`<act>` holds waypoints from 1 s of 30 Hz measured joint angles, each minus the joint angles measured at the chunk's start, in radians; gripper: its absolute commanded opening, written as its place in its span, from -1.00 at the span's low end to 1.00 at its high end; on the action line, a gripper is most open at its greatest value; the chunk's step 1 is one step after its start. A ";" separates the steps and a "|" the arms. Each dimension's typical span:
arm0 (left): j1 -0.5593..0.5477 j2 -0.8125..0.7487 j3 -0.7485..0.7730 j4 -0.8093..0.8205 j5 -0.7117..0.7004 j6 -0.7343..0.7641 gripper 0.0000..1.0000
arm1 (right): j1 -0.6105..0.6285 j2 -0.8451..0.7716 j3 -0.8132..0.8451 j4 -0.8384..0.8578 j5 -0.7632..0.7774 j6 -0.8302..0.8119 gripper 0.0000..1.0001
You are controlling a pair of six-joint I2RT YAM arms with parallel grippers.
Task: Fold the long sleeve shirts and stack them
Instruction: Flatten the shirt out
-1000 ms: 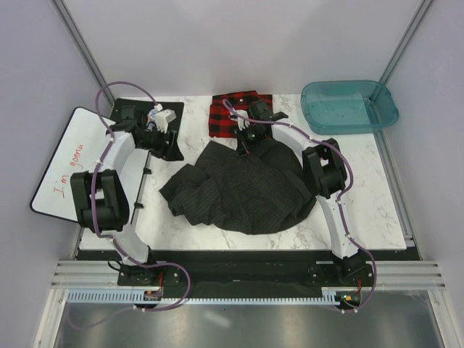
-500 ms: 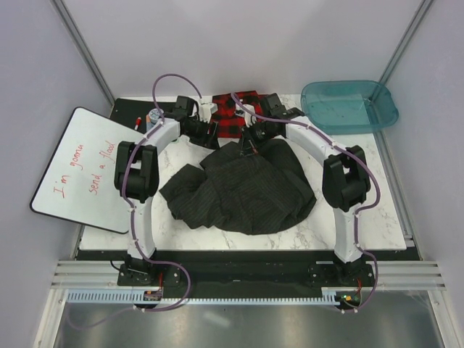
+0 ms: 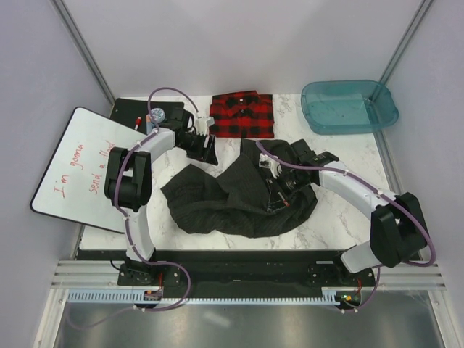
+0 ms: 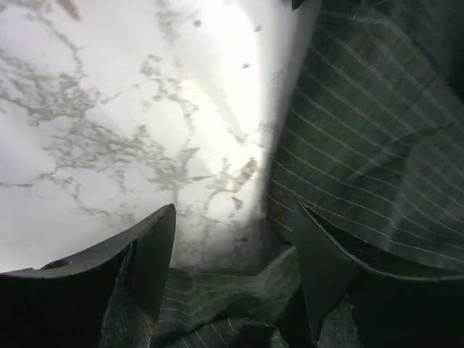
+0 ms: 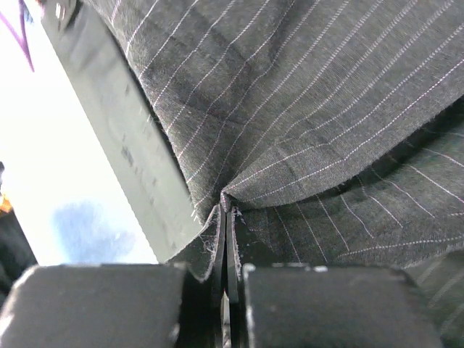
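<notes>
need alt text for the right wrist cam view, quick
The right gripper, shut, pinches a gathered fold of the dark pinstriped shirt, whose cloth fills most of the view. A grey slanted bar crosses the left side, with a bright, blurred background behind it.

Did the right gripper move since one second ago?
Yes. The right gripper, shut on the pinstriped shirt, has drawn back from the plaid shirt toward the robot's own side, pulling cloth along.

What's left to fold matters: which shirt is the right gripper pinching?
The crumpled charcoal pinstriped cloth shirt; the right gripper is shut on it. The red-and-black plaid flannel lies folded, apart.
</notes>
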 measured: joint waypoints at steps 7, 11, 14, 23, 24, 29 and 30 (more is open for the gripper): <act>-0.042 -0.079 -0.020 0.014 0.082 -0.008 0.47 | 0.016 0.049 -0.027 -0.014 -0.016 -0.017 -1.00; -0.073 -0.076 -0.032 0.013 0.088 -0.019 0.44 | 0.016 0.116 -0.031 -0.018 -0.017 -0.017 -1.00; -0.103 -0.059 -0.032 0.019 0.051 -0.026 0.37 | 0.016 0.116 -0.032 -0.021 -0.023 -0.018 -1.00; -0.192 0.021 -0.019 0.000 -0.098 -0.034 0.21 | 0.016 0.046 -0.032 -0.027 -0.042 -0.027 -1.00; -0.199 0.021 -0.019 0.001 -0.112 -0.034 0.09 | 0.016 0.044 -0.032 -0.034 -0.050 -0.031 -1.00; -0.215 0.012 -0.047 0.008 -0.138 -0.052 -0.67 | 0.018 0.050 -0.032 -0.064 -0.069 -0.048 -1.00; -0.215 0.010 -0.053 0.005 -0.143 -0.054 -0.83 | 0.018 0.050 -0.032 -0.066 -0.069 -0.048 -1.00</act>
